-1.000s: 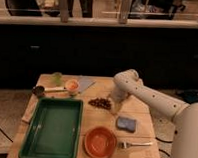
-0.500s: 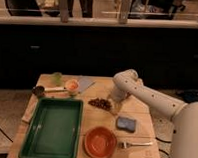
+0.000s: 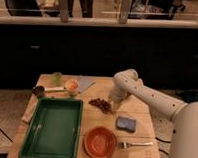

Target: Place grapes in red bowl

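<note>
The grapes (image 3: 100, 104), a small dark reddish-brown cluster, lie on the wooden table (image 3: 138, 113) near its middle. The red bowl (image 3: 100, 141) stands empty at the front of the table, below the grapes. My gripper (image 3: 113, 101) hangs from the white arm (image 3: 146, 96) just to the right of the grapes, low over the table, at or touching the cluster's right end.
A green tray (image 3: 53, 128) fills the left front. A blue sponge (image 3: 126, 124) lies right of the grapes, a fork (image 3: 135, 144) by the bowl. A small orange bowl (image 3: 71, 85), green cup (image 3: 56, 78), dark scoop (image 3: 39, 90) and grey cloth (image 3: 85, 83) sit at the back.
The gripper has stayed low at the right end of the grapes. The grapes' right end has shifted slightly toward the front; everything else stands as before.
</note>
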Controlling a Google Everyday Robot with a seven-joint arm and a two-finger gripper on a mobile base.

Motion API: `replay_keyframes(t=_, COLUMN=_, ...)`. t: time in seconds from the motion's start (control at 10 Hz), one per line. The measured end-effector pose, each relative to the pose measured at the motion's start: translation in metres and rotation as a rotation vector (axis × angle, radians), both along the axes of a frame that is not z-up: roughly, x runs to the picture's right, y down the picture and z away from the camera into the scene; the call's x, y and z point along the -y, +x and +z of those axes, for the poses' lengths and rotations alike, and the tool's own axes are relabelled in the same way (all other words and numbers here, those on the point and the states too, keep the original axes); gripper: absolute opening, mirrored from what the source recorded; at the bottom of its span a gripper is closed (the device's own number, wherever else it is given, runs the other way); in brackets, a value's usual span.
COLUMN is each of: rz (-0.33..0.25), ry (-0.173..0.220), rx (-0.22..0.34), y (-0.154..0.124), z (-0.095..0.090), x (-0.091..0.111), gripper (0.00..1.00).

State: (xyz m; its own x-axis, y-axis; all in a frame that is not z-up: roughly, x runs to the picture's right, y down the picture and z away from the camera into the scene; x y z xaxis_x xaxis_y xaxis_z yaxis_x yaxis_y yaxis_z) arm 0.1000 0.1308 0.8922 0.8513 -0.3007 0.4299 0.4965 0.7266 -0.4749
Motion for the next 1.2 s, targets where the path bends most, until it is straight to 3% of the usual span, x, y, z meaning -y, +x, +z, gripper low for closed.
replay_keyframes(t=0.3, rz=-0.028, ry=-0.009, rx=0.004, y=-0.020, z=-0.005, x=0.007, gripper=0.80)
replay_keyframes(t=0.6, rz=-0.013, ry=-0.013, rx=-0.014, y=-0.051, z=-0.010, x=0.007, gripper=0.80)
replay_keyframes(t=0.9, rz=0.063, ry=0.007, rx=-0.062, y=-0.063, z=-0.008, x=0.003, gripper=0.80)
replay_keyframes(t=1.2, rz=0.189, ry=0.002, rx=-0.116, y=-0.058, z=0.006, x=-0.005, gripper=0.80)
